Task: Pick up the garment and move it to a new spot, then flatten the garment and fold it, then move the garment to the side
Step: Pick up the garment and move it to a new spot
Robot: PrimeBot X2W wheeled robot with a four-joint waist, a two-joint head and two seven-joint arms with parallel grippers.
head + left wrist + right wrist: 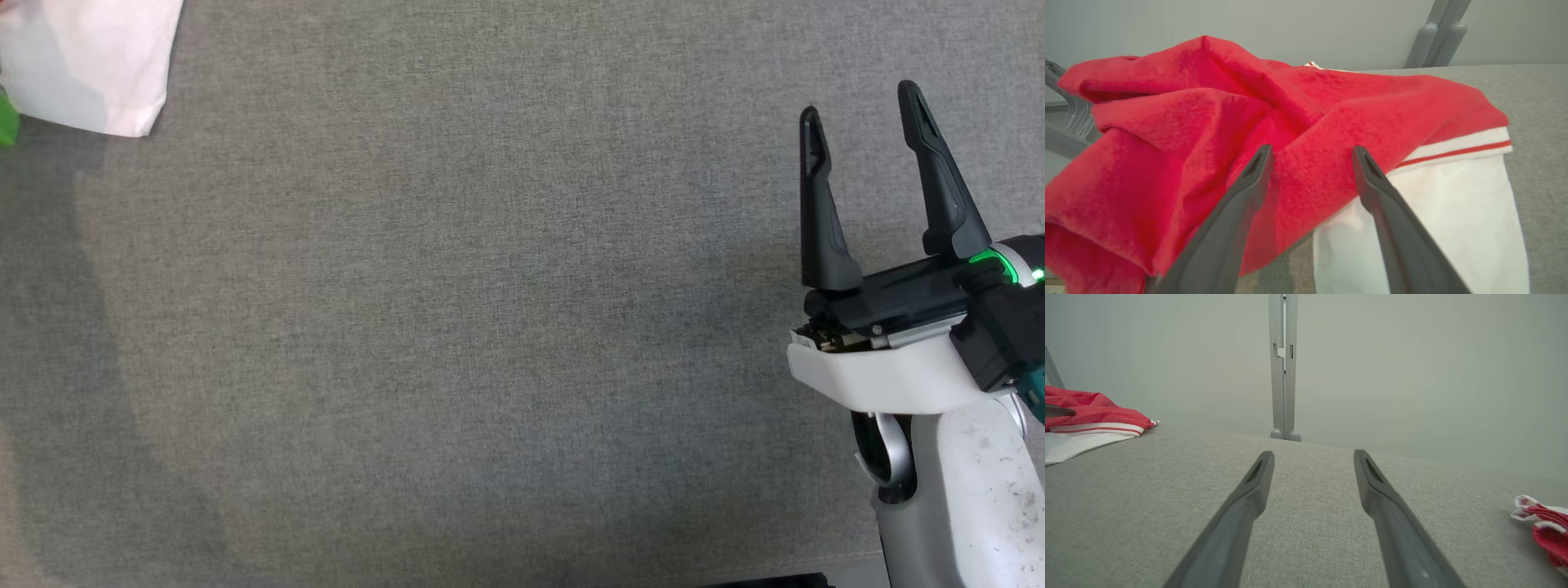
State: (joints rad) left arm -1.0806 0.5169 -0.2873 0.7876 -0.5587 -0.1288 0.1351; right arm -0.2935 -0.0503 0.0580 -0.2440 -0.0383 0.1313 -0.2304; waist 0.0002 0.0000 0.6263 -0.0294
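Note:
The garment (1200, 122) is a crumpled red fleece piece with a white part (1453, 212) edged by a red stripe. It lies on the grey cloth table (1539, 102). My left gripper (1310, 153) is open just over it, with a ridge of red cloth between the fingertips. The head view has only a white corner of the garment (90, 65), at the top left. My right gripper (859, 102) hangs open over bare table at the right, far from the garment (1094, 412), with nothing between its fingers (1257, 477).
A small red-and-white cloth item (1543, 531) lies on the table to the right of my right gripper. A grey upright post (1284, 367) stands behind the table's far edge, before a pale wall. A grey frame (1065, 114) sits behind the garment.

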